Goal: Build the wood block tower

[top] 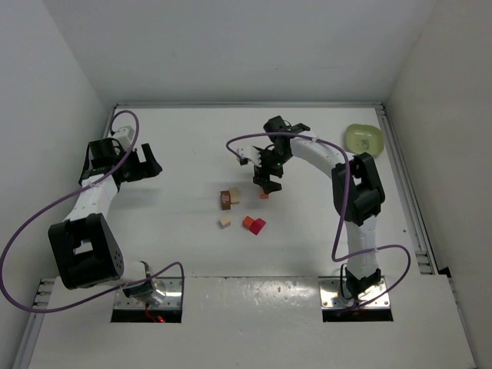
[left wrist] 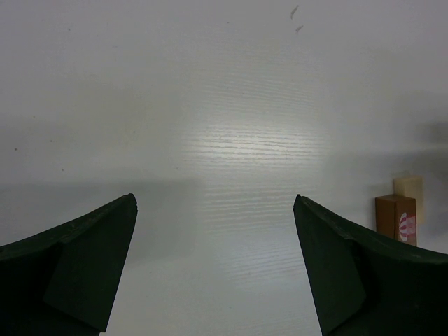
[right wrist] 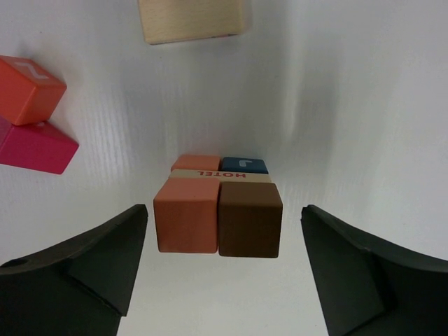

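Note:
My right gripper (top: 267,181) is open above a small cluster of wood blocks (top: 264,194). In the right wrist view its jaws (right wrist: 223,208) stand wide on either side of an orange cube (right wrist: 186,213) and a dark brown cube (right wrist: 250,219), side by side, touching neither. Behind them show a pale piece marked HOTEL (right wrist: 210,175), another orange face and a blue face. Loose blocks lie nearby: a red cube (top: 249,222) against a magenta one (top: 259,227), a pale cube (top: 224,221), and a brown cube (top: 225,200) beside a pale one (top: 234,195). My left gripper (top: 146,165) is open and empty.
A light green bowl (top: 364,138) sits at the back right, near the right wall. The left wrist view shows bare white table between the jaws (left wrist: 214,198), with the brown cube (left wrist: 396,218) and a pale cube (left wrist: 408,189) at its right edge.

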Action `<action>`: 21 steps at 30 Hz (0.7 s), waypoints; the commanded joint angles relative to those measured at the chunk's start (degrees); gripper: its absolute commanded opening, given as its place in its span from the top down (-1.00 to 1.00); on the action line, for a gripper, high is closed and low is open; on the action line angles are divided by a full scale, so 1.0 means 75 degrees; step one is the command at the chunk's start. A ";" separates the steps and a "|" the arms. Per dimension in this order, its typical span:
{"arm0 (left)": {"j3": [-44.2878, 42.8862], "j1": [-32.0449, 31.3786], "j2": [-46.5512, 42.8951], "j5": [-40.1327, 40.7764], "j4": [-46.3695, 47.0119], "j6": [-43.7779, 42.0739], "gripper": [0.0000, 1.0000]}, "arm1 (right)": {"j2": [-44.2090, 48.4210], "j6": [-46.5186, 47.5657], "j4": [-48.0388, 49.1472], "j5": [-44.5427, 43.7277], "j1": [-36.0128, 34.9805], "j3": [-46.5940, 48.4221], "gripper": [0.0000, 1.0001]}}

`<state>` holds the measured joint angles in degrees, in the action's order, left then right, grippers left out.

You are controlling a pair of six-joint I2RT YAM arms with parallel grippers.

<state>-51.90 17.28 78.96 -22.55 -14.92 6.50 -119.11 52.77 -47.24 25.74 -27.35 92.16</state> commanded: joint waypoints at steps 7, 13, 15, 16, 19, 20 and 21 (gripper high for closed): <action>-0.0135 -0.0054 0.0043 -0.0064 0.0114 0.0035 -1.00 | 0.0248 -0.0169 0.0170 0.0529 -0.0138 0.0040 -1.00; 0.0006 -0.0054 -0.0097 -0.0064 0.0266 0.0106 -1.00 | 0.0951 -0.0391 0.0579 0.0986 -0.0150 -0.0287 -1.00; 0.0087 -0.0054 -0.0098 -0.0064 0.0266 0.0106 -1.00 | 0.1325 -0.0485 0.0732 0.1068 -0.0161 -0.0393 -1.00; 0.0088 -0.0054 -0.0179 -0.0134 0.0336 0.0106 -1.00 | 0.1466 -0.0567 0.0710 0.1126 -0.0138 -0.0382 -1.00; 0.0169 -0.0054 -0.0250 -0.0135 0.0337 0.0106 -1.00 | 0.1876 -0.0871 0.0826 0.1407 -0.0138 -0.0183 -1.00; 0.0170 -0.0054 -0.0320 -0.0135 0.0406 0.0175 -1.00 | 0.1970 -0.1232 0.0896 0.1489 -0.0080 -0.0043 -1.00; 0.0170 -0.0054 -0.0321 -0.0065 0.0488 0.0176 -1.00 | 0.2284 -0.1468 0.1361 0.1641 -0.0103 -0.0030 -1.00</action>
<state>-51.20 17.28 78.78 -22.57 -14.02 6.85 -108.01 47.13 -43.20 32.42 -27.94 89.21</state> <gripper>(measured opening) 0.997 0.996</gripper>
